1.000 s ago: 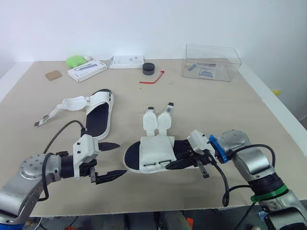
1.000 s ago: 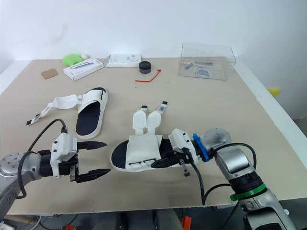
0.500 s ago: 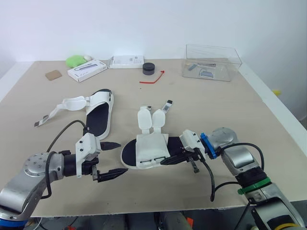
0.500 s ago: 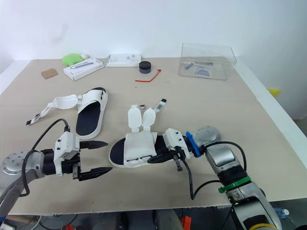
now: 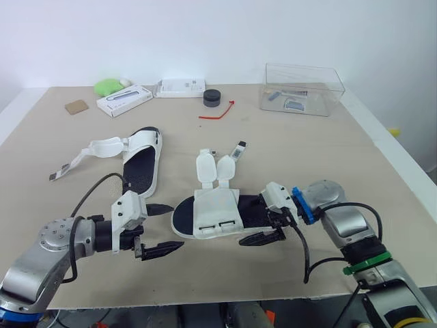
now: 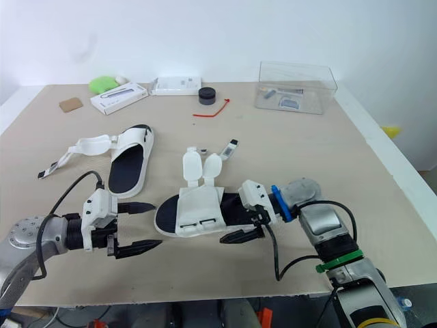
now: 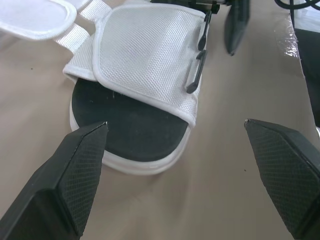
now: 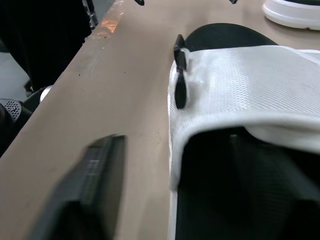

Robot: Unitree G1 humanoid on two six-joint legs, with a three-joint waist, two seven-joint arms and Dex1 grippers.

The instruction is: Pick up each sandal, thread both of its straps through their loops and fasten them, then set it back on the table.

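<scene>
- My left gripper [image 5: 175, 226] is nearest, hanging just off the near sandal's [image 5: 215, 213] rounded sole end. Jaws spread wide, nothing between them; the left wrist view looks straight at that end.
- My right gripper [image 5: 244, 227] is at the sandal's opposite end. One finger [image 5: 263, 238] lies on the table [image 5: 287, 157] beside the sole edge, and I judge the other is over the dark footbed. There's a gap between that outer finger and the sole, so I read these jaws as released, straddling the edge, not pinching.
- The near sandal lies flat on its sole between my two grippers. It looks light: a thin foam sole and a white mesh upper. I expect it to skate across the table at a nudge, so it needs pinning or lifting.
- Best hold, I reckon: the sole's rim at my right gripper's end. It's the firmest part, and it leaves the upper free.
- The two black loops [image 7: 197, 65] sit on the edge of the upper facing me. They're small, rigid and thin, so I'd thread them gently.
- Both straps [image 5: 215, 167] are flipped open on the sandal's far side. They'll be floppy, so I'd take each by its tip.
- The second sandal [image 5: 140, 164] lies farther off, beyond the near sandal on my left, its strap [image 5: 102, 145] trailing outward and unfastened.
</scene>
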